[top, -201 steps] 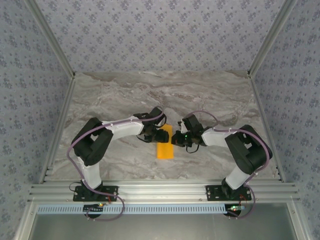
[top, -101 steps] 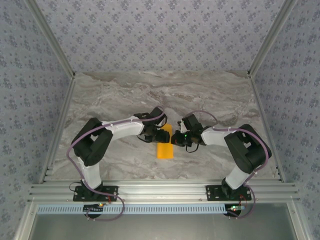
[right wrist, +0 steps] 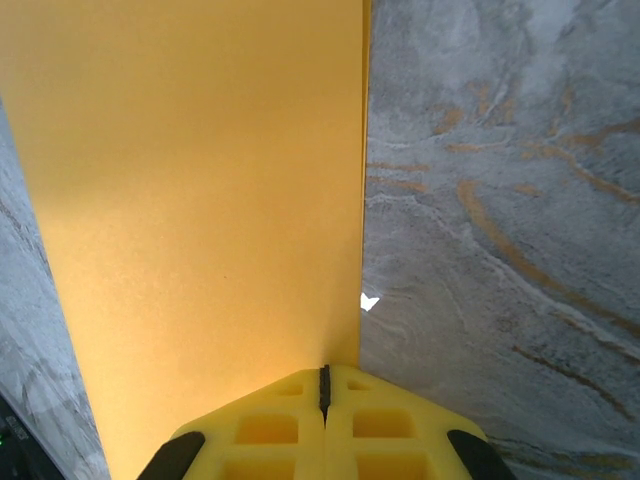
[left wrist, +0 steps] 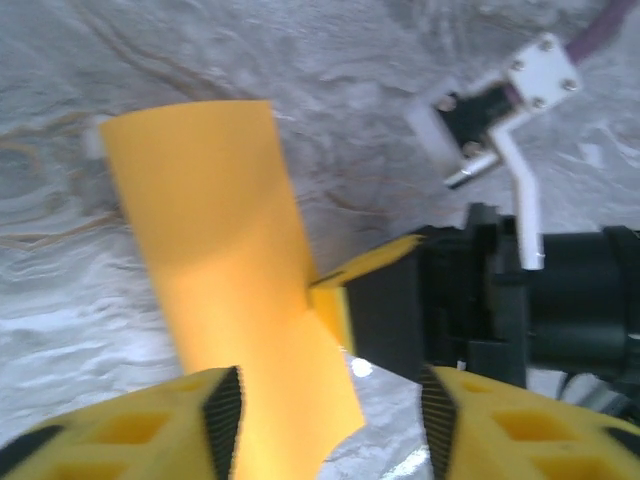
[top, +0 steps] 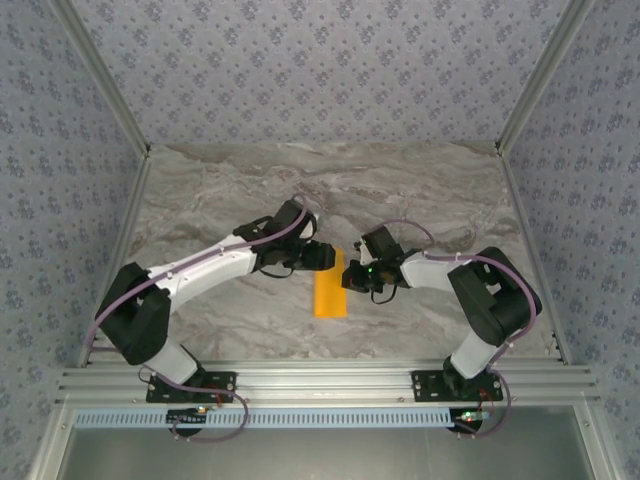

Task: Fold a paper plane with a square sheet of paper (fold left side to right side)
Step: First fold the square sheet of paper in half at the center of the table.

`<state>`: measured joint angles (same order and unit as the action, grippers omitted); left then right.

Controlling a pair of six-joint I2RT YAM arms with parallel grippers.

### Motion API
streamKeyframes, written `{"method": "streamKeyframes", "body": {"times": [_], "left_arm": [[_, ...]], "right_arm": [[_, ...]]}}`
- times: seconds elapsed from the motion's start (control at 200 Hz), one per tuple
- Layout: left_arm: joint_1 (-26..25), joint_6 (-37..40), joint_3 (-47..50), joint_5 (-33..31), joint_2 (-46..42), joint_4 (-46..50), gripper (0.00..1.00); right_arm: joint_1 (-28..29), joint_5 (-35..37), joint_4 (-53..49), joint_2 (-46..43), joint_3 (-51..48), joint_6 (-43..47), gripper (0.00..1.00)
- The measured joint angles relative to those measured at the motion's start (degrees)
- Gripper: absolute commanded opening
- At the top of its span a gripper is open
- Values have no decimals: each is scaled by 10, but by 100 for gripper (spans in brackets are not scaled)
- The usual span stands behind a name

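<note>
Right gripper (right wrist: 323,385) shut and low; left gripper (left wrist: 328,408) apparently open.

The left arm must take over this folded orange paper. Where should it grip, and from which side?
Take the folded orange paper at its far end, from the left, I'd say: it lies long and narrow, the shut right gripper occupies its right edge, and the open left gripper hovers there.
</note>
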<state>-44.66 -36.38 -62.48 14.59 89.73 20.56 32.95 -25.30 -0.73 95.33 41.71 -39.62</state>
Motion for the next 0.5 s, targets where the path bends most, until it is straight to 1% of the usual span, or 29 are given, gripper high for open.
{"method": "streamKeyframes", "body": {"times": [0.12,0.24,0.375,0.5], "left_arm": [[0,-12,11,43,26,-36,35],[0,-21,16,68,59,-63,32],[0,-25,21,86,90,-83,30],[0,-25,28,90,111,-97,29]], "right_arm": [[1,1,-9,2,6,2,0],[2,3,-13,3,9,2,0],[4,6,-15,4,10,2,0],[4,7,-20,5,13,2,0]]}}
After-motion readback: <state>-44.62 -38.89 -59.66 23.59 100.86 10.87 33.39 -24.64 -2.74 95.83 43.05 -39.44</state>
